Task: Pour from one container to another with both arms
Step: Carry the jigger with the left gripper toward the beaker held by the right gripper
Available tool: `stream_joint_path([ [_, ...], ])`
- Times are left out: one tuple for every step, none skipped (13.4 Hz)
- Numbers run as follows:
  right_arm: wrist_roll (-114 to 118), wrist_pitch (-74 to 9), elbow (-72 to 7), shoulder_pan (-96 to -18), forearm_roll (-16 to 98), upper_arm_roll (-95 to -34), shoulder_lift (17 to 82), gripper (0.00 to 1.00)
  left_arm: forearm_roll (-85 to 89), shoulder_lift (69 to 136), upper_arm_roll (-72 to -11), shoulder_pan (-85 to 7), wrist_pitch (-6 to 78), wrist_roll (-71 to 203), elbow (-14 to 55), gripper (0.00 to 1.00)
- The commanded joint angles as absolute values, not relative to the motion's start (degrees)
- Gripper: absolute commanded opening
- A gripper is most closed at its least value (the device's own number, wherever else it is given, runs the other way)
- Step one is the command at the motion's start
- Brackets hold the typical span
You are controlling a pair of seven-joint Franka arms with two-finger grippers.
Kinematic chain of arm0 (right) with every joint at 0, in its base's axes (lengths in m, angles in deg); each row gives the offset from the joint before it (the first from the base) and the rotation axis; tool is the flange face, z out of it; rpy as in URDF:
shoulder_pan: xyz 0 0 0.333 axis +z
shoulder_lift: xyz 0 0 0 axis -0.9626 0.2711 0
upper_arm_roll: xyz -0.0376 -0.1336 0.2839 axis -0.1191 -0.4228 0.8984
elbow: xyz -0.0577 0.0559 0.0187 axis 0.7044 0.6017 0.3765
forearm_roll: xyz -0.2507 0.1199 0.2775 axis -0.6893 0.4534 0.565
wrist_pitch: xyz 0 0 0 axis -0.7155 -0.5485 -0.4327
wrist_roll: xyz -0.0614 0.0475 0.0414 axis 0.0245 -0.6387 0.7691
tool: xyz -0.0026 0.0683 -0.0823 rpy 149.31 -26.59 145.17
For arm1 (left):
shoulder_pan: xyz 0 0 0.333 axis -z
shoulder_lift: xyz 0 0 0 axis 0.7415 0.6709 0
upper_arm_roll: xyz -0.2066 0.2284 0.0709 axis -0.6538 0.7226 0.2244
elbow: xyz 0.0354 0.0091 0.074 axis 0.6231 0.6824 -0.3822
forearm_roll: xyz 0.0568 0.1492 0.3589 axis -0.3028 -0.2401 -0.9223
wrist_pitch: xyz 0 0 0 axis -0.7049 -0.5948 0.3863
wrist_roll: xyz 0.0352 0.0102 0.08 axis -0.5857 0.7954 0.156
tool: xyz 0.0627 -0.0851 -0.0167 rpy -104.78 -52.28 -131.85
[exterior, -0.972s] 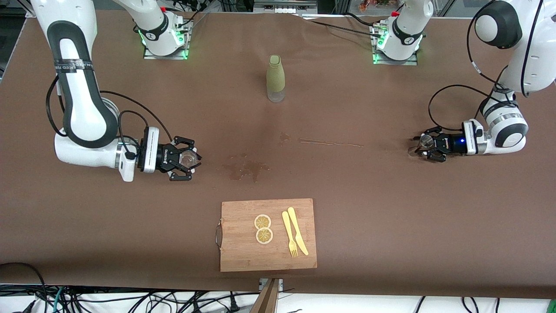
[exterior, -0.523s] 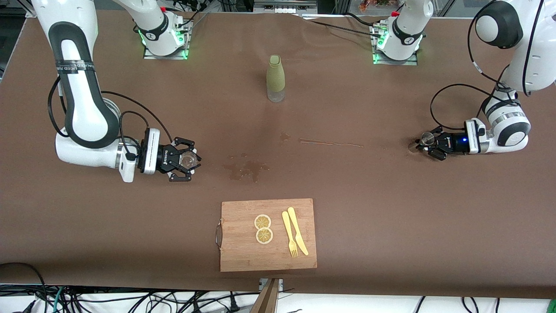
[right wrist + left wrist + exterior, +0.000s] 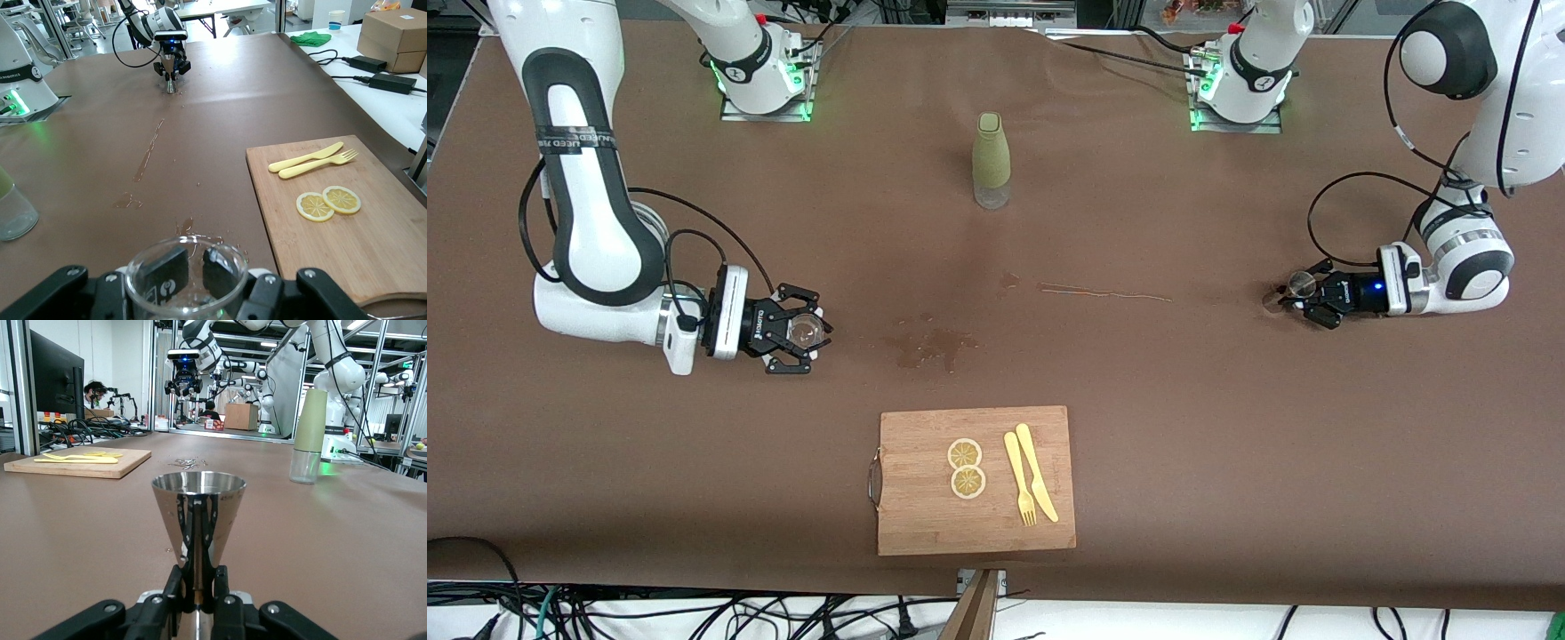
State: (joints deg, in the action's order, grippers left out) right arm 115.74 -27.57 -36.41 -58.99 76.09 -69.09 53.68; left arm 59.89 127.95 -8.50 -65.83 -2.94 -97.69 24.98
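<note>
My right gripper (image 3: pixel 804 332) is shut on a clear glass beaker (image 3: pixel 807 329), well above the table toward the right arm's end. In the right wrist view the beaker (image 3: pixel 187 279) fills the foreground, and the dark fingers (image 3: pixel 167 267) show through its wall. My left gripper (image 3: pixel 1303 294) is shut on a small metal cone-shaped cup (image 3: pixel 1300 284), low by the table toward the left arm's end. In the left wrist view the cup (image 3: pixel 198 510) stands upright with its mouth up. That gripper (image 3: pixel 198 581) pinches its narrow waist.
A green bottle (image 3: pixel 991 160) with a clear base stands mid-table, nearer the robots' bases. A wooden cutting board (image 3: pixel 925 516) near the front edge carries two lemon slices (image 3: pixel 966 468) and a yellow knife and fork (image 3: pixel 1030 484). Wet spots (image 3: pixel 934 342) and a streak (image 3: pixel 1104 292) mark the brown cloth.
The left gripper's fingers have closed onto the metal cup. The right arm has drawn the beaker slightly toward its own end of the table.
</note>
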Motion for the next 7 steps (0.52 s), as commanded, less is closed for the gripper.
stream_joint_path([
  [116.1,-28.1,-37.3,-58.9,76.6,-69.3,53.2,0.2,62.6,127.2,-11.0,-64.0,-0.8,-103.8,25.2,0.0],
  [116.1,-28.1,-37.3,-58.9,76.7,-69.6,53.1,0.2,62.6,126.4,-12.1,-63.0,-0.8,-102.2,25.0,0.0],
  [115.9,-28.0,-37.3,-58.9,76.7,-69.7,53.2,0.2,63.9,125.9,-12.9,-61.7,-0.8,-101.0,24.8,0.0],
  [115.8,-28.0,-37.3,-58.9,76.8,-69.7,53.1,0.2,66.1,125.9,-13.7,-59.9,-0.8,-100.3,24.8,0.0],
  [115.8,-28.0,-37.3,-58.9,76.9,-69.7,53.2,0.2,68.8,125.8,-14.0,-57.4,-0.6,-99.9,24.8,0.0],
  [115.6,-28.0,-37.3,-58.7,76.9,-69.7,53.1,0.2,71.4,125.6,-14.0,-54.4,0.2,-99.5,24.8,0.0],
  [115.3,-28.0,-37.3,-58.5,76.9,-69.7,53.1,0.2,73.5,125.1,-14.0,-51.7,1.8,-98.7,24.8,0.0],
])
